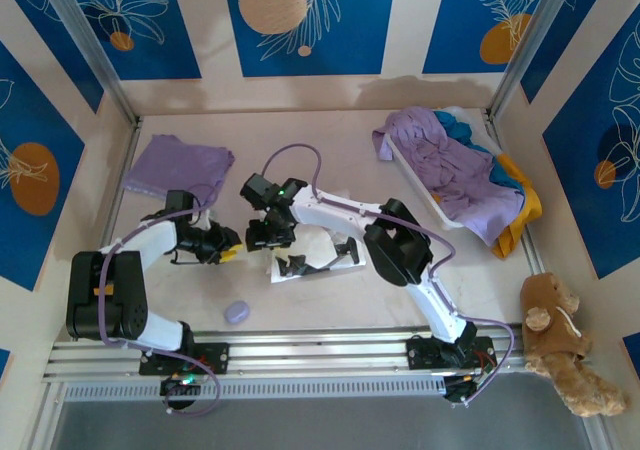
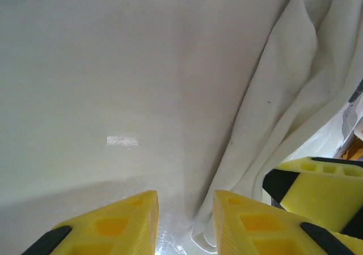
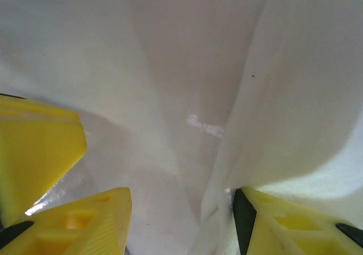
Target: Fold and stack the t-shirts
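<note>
The white t-shirt [image 1: 322,242] with black printed patches lies bunched at the table's middle, partly under the right arm. My left gripper [image 1: 232,250] sits low at its left edge and is open [image 2: 185,195], with the shirt's hem [image 2: 266,119] lying between the fingers by the right one. My right gripper [image 1: 268,235] stands just beside it, also open [image 3: 181,192], a fold of white cloth [image 3: 283,96] resting against its right finger. A folded lavender shirt [image 1: 178,165] lies flat at the back left.
A white bin [image 1: 420,185] at the back right holds crumpled lavender [image 1: 450,165], teal [image 1: 462,125] and yellow-orange [image 1: 525,210] shirts. A small lavender blob [image 1: 237,312] lies near the front rail. A brown teddy bear [image 1: 560,340] sits at the front right.
</note>
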Motion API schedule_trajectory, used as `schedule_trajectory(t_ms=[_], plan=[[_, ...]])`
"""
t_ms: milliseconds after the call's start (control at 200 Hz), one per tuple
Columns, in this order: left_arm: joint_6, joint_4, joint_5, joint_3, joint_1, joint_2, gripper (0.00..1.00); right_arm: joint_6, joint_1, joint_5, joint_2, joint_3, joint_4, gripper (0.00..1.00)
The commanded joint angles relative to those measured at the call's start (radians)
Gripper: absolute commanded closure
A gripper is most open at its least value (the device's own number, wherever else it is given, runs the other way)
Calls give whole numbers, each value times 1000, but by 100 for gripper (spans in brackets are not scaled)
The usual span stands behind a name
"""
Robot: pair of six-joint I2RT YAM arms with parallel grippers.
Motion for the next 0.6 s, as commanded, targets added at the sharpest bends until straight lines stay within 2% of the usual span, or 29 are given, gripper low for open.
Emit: schedule_trajectory(t_ms=[0,105,295,405,500,595], plan=[[27,-32,29,15,15,-18,69,22,-20,-102,20,-30,68,48],[20,-41,34,16,15,-41,68,30,-30,-141,15,-31,91,48],[19,-46,44,25,2,-50,65,23,-41,-57,-122,-61,53,48],[22,-40,23,50,-52,-45,63,13,-67,-2,-255,-136,46,47],[14,-33,-23,83,-120,-32,55,-4,-105,30,-351,-207,15,47],[-7,-3,-61,102,-180,-8,50,-24,-146,54,-429,-293,-4,47]])
